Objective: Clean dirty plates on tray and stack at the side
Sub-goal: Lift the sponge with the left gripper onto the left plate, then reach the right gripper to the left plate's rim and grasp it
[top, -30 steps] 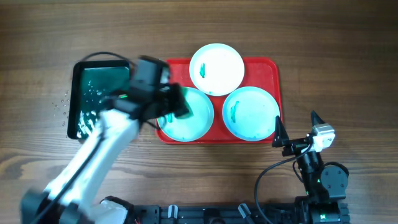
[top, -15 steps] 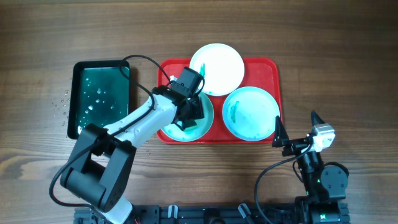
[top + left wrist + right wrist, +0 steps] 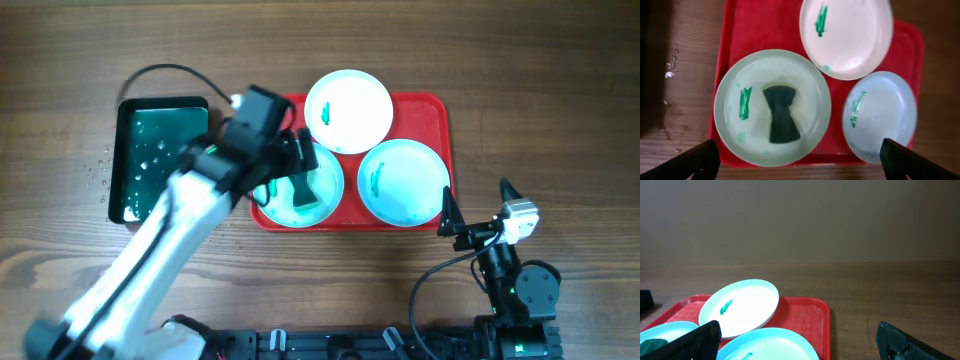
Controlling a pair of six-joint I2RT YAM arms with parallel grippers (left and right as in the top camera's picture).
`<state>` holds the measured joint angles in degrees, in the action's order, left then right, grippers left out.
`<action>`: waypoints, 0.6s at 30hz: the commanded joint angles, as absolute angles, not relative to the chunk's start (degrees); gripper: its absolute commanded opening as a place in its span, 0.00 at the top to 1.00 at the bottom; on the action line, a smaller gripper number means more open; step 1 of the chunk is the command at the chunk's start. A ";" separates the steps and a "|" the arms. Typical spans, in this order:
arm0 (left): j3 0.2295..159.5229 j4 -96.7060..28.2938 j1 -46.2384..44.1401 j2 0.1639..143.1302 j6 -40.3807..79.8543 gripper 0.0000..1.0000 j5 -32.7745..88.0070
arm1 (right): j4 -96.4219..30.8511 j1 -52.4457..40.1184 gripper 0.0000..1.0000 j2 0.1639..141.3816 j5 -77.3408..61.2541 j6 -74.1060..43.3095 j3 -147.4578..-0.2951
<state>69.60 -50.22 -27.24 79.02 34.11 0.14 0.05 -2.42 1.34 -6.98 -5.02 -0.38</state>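
Observation:
The red tray (image 3: 432,112) holds three plates, each with a green smear. The left pale turquoise plate (image 3: 800,80) carries a dark green sponge (image 3: 781,120), also seen from overhead as the sponge (image 3: 303,190). Behind it sits the white plate (image 3: 348,110), and to its right the other turquoise plate (image 3: 403,182). My left gripper (image 3: 799,150) hangs open above the sponge, touching nothing. From overhead, the left gripper (image 3: 290,170) covers part of that plate. My right gripper (image 3: 476,200) stands open by the tray's near right corner, empty.
A dark green black-rimmed tray (image 3: 160,160) with water in it lies left of the red tray, with droplets on the wood beside it. A black cable loops from the left arm over that tray. The right arm's base sits at the table's front right.
My left gripper carried the sponge from the green tray to the left turquoise plate, opened and let it go there, then rose. The right arm has stayed still.

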 commanded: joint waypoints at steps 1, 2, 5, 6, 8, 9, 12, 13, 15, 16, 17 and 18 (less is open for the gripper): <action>69.45 -54.35 -27.16 77.17 33.43 0.00 -0.60 | 0.34 -2.13 0.00 1.41 -6.00 -4.51 -0.30; 69.19 -55.20 -27.16 77.41 33.43 0.00 -0.82 | 0.34 -2.13 0.00 1.41 -6.00 -4.54 -0.30; 68.03 -56.29 -27.16 79.05 33.43 0.00 -0.99 | 0.34 -2.13 0.00 1.41 -5.98 -4.51 -0.30; 67.51 -56.23 -27.16 79.72 33.45 0.00 -0.93 | 0.34 -2.13 0.00 1.41 -6.00 -4.51 -0.30; 67.09 -56.18 -27.16 80.66 33.47 0.00 -0.95 | 0.34 -2.13 0.00 1.41 -5.98 -4.51 -0.30; 66.98 -56.07 -27.16 81.06 33.45 0.00 -0.97 | 0.34 -2.13 0.00 1.41 -5.98 -4.51 -0.30; 66.94 -55.66 -27.14 82.35 33.47 0.00 -0.97 | 2.02 -2.13 0.00 1.41 -13.32 -17.19 -0.30; 66.94 -55.55 -27.14 82.78 33.45 0.00 -0.97 | 2.59 -2.13 0.00 1.41 -18.68 -28.56 -0.30; 66.94 -55.57 -27.14 83.90 33.45 0.00 -0.97 | 1.76 -2.13 0.00 1.41 -22.57 -47.79 -0.30; 66.94 -55.59 -27.14 84.23 33.45 0.00 -0.97 | 1.89 -2.13 0.00 1.41 -22.57 -56.77 -0.30; 66.92 -55.57 -27.14 84.44 33.45 0.00 -0.97 | 1.85 -2.13 0.00 1.43 -23.29 -67.48 -0.30; 66.83 -55.57 -27.14 84.55 33.45 0.00 -0.97 | 1.89 -2.13 0.00 1.43 -25.74 -76.18 -0.30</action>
<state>67.44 -55.72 -27.24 83.35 34.11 -0.16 1.76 -2.42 1.34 -17.74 -38.48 -0.38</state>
